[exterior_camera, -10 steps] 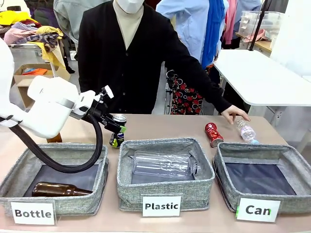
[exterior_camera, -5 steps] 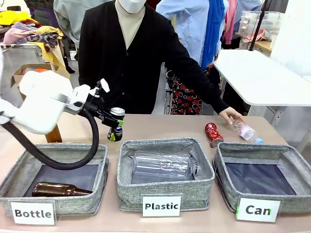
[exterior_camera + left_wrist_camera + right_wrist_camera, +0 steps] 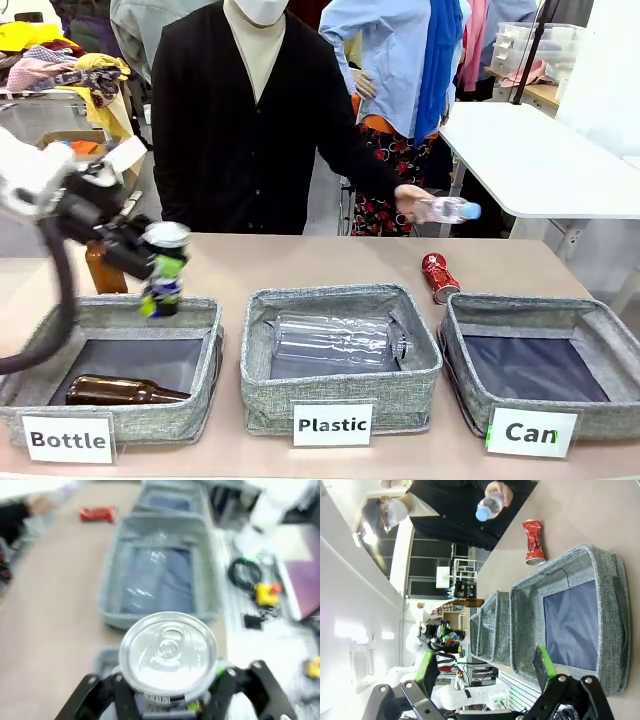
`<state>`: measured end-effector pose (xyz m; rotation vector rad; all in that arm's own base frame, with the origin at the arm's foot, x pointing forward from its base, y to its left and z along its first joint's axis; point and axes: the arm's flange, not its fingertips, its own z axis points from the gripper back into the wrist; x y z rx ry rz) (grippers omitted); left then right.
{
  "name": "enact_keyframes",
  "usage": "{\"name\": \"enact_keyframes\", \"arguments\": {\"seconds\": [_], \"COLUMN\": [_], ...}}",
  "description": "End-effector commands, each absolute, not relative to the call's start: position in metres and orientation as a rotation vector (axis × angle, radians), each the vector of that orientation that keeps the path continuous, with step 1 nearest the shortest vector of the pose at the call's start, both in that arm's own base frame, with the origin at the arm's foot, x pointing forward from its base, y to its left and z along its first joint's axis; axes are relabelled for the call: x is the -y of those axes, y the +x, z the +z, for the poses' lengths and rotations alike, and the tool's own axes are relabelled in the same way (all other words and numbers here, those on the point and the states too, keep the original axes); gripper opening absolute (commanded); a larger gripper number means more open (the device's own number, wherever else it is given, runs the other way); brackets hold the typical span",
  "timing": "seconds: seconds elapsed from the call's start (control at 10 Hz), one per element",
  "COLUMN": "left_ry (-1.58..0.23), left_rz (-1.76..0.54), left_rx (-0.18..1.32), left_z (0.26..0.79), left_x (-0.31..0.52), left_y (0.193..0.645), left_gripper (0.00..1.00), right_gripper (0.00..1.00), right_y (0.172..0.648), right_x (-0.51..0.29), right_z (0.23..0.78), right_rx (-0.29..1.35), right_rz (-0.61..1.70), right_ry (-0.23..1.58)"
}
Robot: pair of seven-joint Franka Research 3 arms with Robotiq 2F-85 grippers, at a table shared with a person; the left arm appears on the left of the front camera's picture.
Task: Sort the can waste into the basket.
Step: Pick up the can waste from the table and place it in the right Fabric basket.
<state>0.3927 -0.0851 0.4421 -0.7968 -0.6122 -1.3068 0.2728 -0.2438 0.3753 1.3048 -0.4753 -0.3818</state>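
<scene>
Swung leftward since a second ago, the left claw (image 3: 170,707) grips the black-and-blue can (image 3: 163,272) above the far rim of the "Bottle" basket (image 3: 100,303), while the red can (image 3: 439,277) lies on the table (image 3: 330,262) just behind the "Can" basket (image 3: 540,308), the right claw (image 3: 486,669) gaping empty before it.

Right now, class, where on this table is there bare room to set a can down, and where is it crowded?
The Can basket has a bare floor. Bare tabletop runs beyond the Plastic basket, left of the red can. Crowded: a clear bottle fills the Plastic basket; a brown bottle lies in the Bottle basket.
</scene>
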Motion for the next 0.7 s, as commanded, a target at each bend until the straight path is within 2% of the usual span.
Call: {"name": "enact_keyframes", "arguments": {"seconds": [0.0,0.1,0.2,0.3,0.5,0.6], "left_ry": [-0.823,-0.884,-0.903,-0.832,-0.832,-0.845], "left_rz": [-1.481,-1.586,-1.582,-1.471,-1.471,-1.521], "left_rx": [0.56,0.584,0.731,0.539,0.539,0.584], "left_z": [0.464,0.463,0.465,0.462,0.462,0.465], "left_x": [0.055,0.044,0.036,0.056,0.056,0.044], "left_y": [0.37,0.363,0.366,0.357,0.357,0.354], "left_gripper": [0.0,0.0,0.0,0.0,0.0,0.4], "right_gripper": [1.0,1.0,1.0,1.0,1.0,1.0], "right_y": [0.273,0.273,0.273,0.273,0.273,0.273], "right_x": [0.243,0.243,0.243,0.243,0.243,0.243], "right_z": [0.374,0.374,0.374,0.374,0.374,0.374], "right_rx": [0.508,0.508,0.508,0.508,0.508,0.508], "right_rz": [-0.364,-0.364,-0.364,-0.364,-0.364,-0.364], "right_ry": [1.312,1.312,1.312,1.312,1.312,1.312]}}
